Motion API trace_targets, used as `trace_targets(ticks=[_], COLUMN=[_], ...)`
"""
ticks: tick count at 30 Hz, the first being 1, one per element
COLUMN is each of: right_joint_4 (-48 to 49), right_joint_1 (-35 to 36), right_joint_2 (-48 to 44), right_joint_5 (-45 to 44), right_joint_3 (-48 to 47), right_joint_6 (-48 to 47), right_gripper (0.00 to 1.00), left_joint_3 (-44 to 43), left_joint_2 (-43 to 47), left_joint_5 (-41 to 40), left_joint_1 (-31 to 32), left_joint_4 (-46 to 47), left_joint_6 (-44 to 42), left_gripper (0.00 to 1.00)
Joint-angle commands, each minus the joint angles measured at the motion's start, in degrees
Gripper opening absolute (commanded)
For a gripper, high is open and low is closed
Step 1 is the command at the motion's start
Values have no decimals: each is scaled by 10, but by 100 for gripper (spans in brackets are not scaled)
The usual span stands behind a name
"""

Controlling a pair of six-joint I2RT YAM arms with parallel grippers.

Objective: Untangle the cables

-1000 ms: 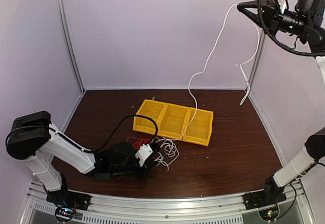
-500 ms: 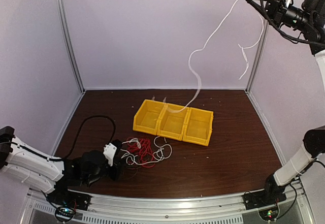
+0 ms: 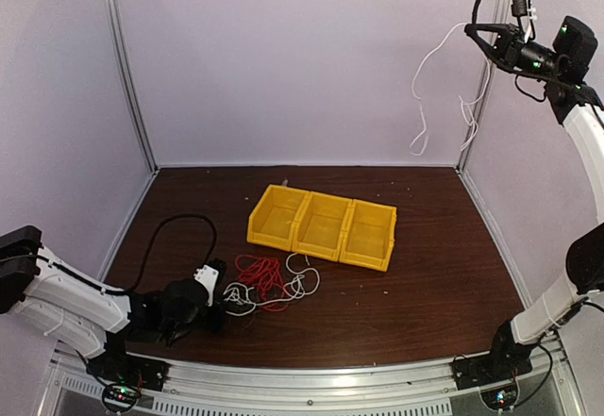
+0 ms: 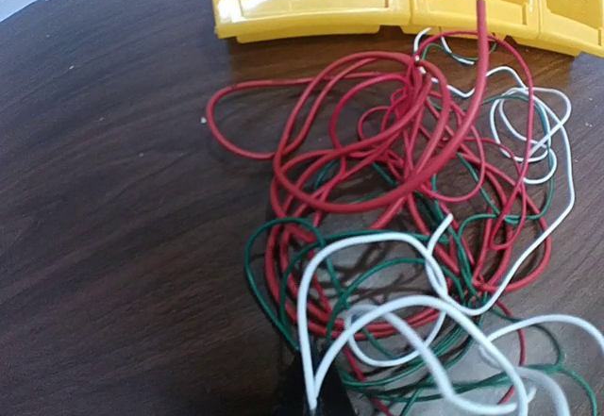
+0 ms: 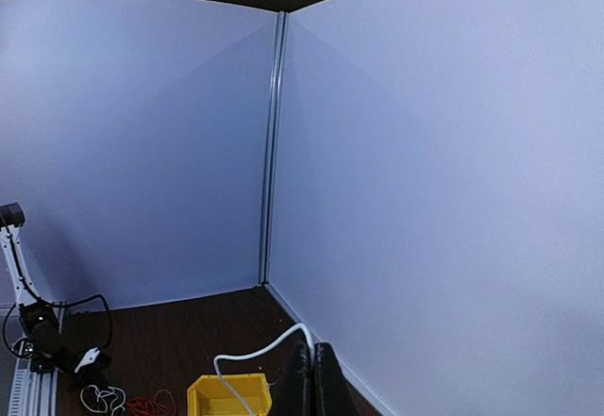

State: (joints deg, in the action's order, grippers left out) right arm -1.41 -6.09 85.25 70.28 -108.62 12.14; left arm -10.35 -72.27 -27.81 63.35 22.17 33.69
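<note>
- So, top view: right gripper [image 3: 470, 30] clamps a white cable [image 3: 418, 105] dangling high, well apart from the cable clump [image 3: 269, 279] beside the yellow bins [image 3: 321, 223].
- Left wrist: left gripper [image 4: 316, 399] pinched shut on the clump's edge; pin it low.
- Right wrist: fingers [image 5: 327, 388] closed on that cable; set it down clear.

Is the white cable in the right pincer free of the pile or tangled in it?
Free: the white cable dangles from the right pincer, both ends far above the pile.

Pale lilac walls [image 3: 283, 58] enclose a dark wood-grain desk [image 3: 444, 274]; slim metal posts [image 3: 127, 67] mark the back corners, an aluminium rail [image 3: 311, 376] the near edge.
</note>
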Motion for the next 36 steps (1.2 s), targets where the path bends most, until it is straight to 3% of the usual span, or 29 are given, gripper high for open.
trace_targets(ticks=[1,3,9,12,18,23,36], right_joint_4=[-10,-21,-100,-134,-144,-126,-77], right_joint_1=[5,11,74,119,163,190,218], right_joint_2=[-30,-36,-43,-42,-34,-27,-7], right_joint_5=[-14,-21,-62,-89,-117,-135,-172], right_joint_3=[42,63,105,116,146,195,262], right_joint_6=[-44,-60,-157,-197,-226,-238,-258], right_gripper=[0,0,0,0,0,0,0], left_joint_3=[-61,-85,-138,-145,-135,-130,-110], left_joint_2=[-50,-82,-159,-167,-150,-105,-31], left_joint_5=[26,29,7,-14,-88,-123,-165], left_joint_1=[-1,1,33,49,78,102,131], left_joint_4=[11,3,5,13,-10,-44,-68], left_joint_6=[-34,-35,-32,-16,36,60,85], left_gripper=[0,4,47,56,61,72,72])
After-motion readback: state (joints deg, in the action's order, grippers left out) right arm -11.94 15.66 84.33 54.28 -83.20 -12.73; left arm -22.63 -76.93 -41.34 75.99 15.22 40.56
